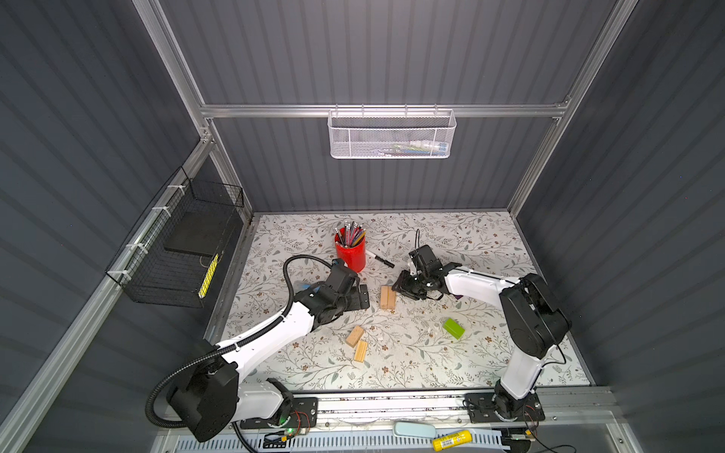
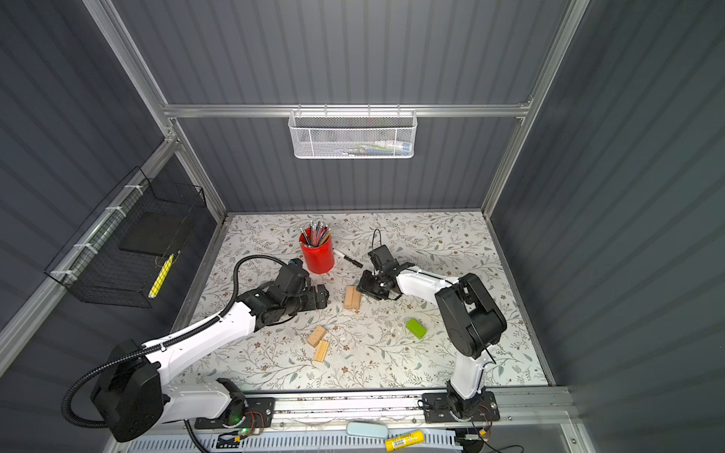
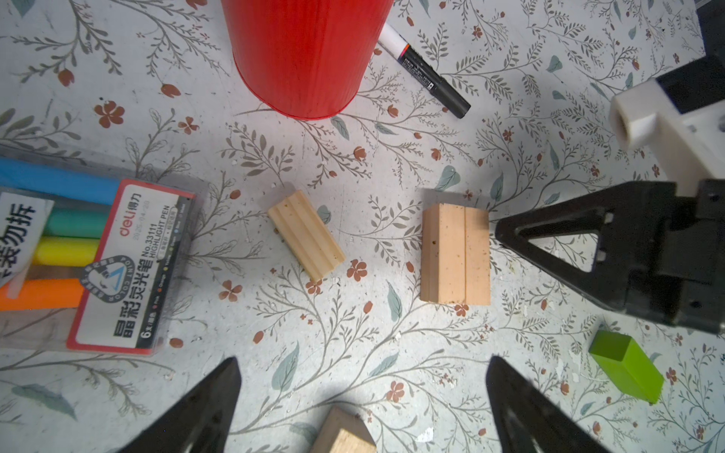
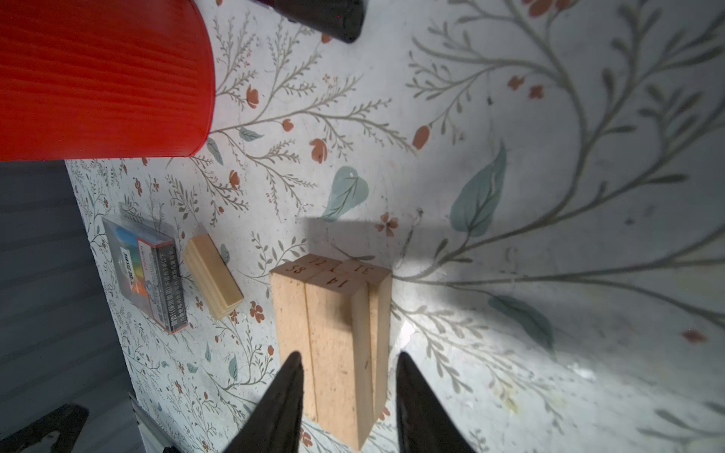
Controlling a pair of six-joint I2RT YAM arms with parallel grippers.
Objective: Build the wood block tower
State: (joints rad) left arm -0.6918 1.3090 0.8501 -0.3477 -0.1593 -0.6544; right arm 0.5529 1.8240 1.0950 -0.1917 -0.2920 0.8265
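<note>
Shows right gripper (image 4: 347, 357) part-open, empty, beside 4-block tower (image 1: 387, 298) at surface (image 1: 490, 251) centre, probably closing in on it; left gripper (image 3: 363, 361) wide open, empty.

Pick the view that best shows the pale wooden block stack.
Right wrist: the pale wooden block stack sits close, four numbered ends visible. Left wrist shows only two top faces; both top views show it small.
</note>
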